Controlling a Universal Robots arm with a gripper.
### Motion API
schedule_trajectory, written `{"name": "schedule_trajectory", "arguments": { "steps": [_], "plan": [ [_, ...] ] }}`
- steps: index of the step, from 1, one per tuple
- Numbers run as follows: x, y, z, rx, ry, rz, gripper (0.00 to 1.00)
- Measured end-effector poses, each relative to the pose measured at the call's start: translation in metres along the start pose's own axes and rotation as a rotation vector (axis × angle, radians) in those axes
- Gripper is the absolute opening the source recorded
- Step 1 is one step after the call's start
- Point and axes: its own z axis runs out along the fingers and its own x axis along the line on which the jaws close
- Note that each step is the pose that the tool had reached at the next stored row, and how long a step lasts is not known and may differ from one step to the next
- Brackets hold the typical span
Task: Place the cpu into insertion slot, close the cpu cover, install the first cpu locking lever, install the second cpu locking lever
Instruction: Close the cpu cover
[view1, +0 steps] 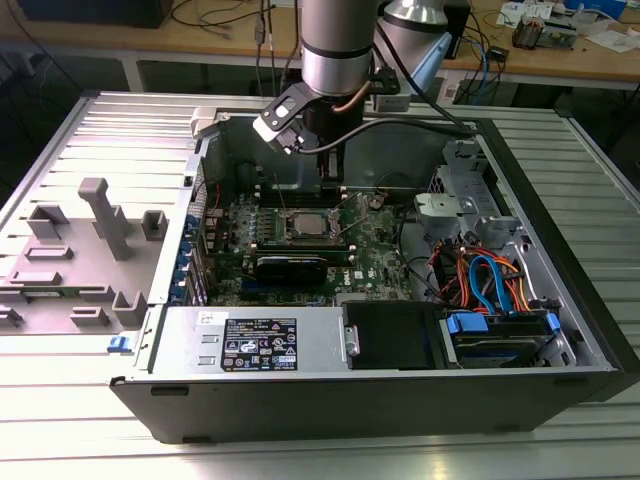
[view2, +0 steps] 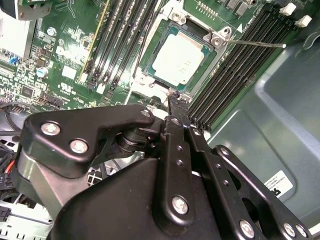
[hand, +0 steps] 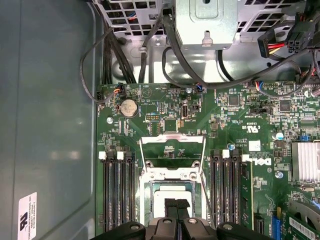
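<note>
Presently, the cpu (view2: 181, 59) is seen seated in the insertion slot (view2: 220, 38), its silver top exposed. The cpu cover (hand: 172, 136) is found open, its frame tilted up and back from the slot. A thin wire lever (view2: 260, 45) is seen angled out across the memory slots (view2: 240, 65). The gripper (view2: 175, 97) is held just over the slot's edge, fingers pressed together with nothing between them. The open computer case (view1: 400, 400) is laid on the bench (view1: 60, 440).
</note>
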Motion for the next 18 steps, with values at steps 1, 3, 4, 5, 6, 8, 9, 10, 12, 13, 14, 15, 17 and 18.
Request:
{"name": "schedule_trajectory", "arguments": {
  "steps": [1, 3, 4, 5, 6, 8, 9, 10, 12, 13, 14, 15, 17, 18],
  "plan": [
    [0.0, 0.0007, 0.0, 0.0, -0.0001, 0.0, 0.11],
    [0.0, 0.0022, 0.0001, 0.0, -0.0001, 0.0, 0.11],
    [0.0, 0.0031, 0.0001, 0.0001, -0.0001, 0.0, 0.11],
    [0.0, 0.0044, 0.0001, 0.0, 0.0, 0.0, 0.11],
    [0.0, 0.0054, 0.0002, 0.0, 0.0, 0.0, 0.11],
    [0.0, 0.0074, 0.0003, 0.0, 0.0, 0.0, 0.11],
    [0.0, 0.0084, 0.0003, 0.0, 0.0, 0.0, 0.11],
    [0.0, 0.0093, 0.0003, 0.0, -0.0001, 0.0, 0.11],
    [0.0, 0.0104, 0.0004, 0.0, 0.0, 0.0, 0.11],
    [0.0, 0.0109, 0.0004, 0.0, -0.0001, 0.0, 0.11],
    [0.0, 0.0116, 0.0004, 0.0, 0.0, 0.0, 0.11],
    [0.0, 0.0122, 0.0004, 0.0, -0.0001, 0.0, 0.11],
    [0.0001, 0.0145, 0.0005, 0.0, -0.0001, 0.0, 0.11],
    [0.0001, 0.0151, 0.0005, 0.0, -0.0001, 0.0, 0.11]
  ]
}}
